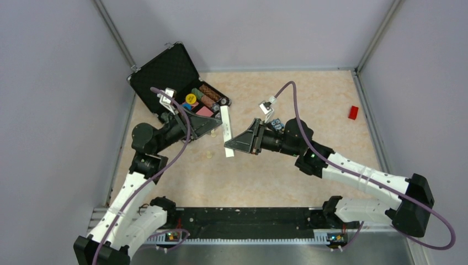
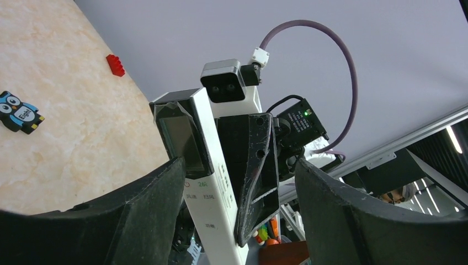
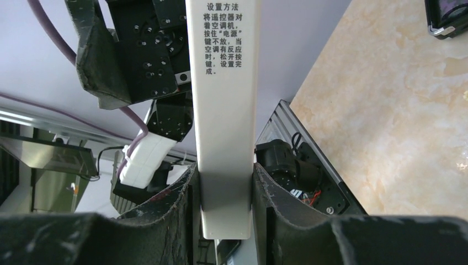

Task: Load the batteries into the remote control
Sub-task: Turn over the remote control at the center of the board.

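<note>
Lengthwise, the remote control (image 1: 225,132) points away, right end effector (image 3: 226,190) clamping it, left end effector (image 2: 238,171) apart.

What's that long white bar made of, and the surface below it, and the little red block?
The remote control looks like smooth white plastic, faintly glossy, with crisp printed text. The tabletop looks like beige marbled stone, or laminate printed to mimic it; the veining cannot settle which. The red block is probably plastic: uniform colour, studded like a toy brick.
</note>
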Available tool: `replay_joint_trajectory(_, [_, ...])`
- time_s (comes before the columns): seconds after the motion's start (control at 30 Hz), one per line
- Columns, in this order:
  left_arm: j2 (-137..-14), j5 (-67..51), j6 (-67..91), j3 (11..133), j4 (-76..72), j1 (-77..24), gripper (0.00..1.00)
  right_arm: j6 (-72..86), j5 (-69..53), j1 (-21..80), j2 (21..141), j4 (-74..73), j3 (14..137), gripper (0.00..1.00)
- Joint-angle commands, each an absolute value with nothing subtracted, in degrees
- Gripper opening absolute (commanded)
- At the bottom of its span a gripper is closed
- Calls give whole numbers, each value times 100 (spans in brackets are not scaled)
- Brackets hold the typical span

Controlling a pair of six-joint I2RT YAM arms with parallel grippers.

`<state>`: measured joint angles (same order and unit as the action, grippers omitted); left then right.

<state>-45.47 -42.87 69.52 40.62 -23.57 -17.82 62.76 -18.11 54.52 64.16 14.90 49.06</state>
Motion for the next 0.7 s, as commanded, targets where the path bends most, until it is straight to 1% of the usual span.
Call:
replay_joint_trajectory(0.0, [-4483,-4402,6922,4064,-2525,-1822,77,6420,-1915,5430,6267,2178,4869,28])
replay_joint_trajectory(0.27, [-4679,-4423,6764,4034,-2320,-2017,76,6421,-1933,5426,6353,2285,4865,27])
replay_joint_trajectory(0.53, [-4725,-4358,6641,4014,-2146,-2039,70,6482,-1949,5431,6405,2381,4816,27])
replay_joint_trajectory(0.67, [-4779,-4403,6847,3923,-2430,-2055,65,6510,-1975,5423,6434,2414,4791,27])
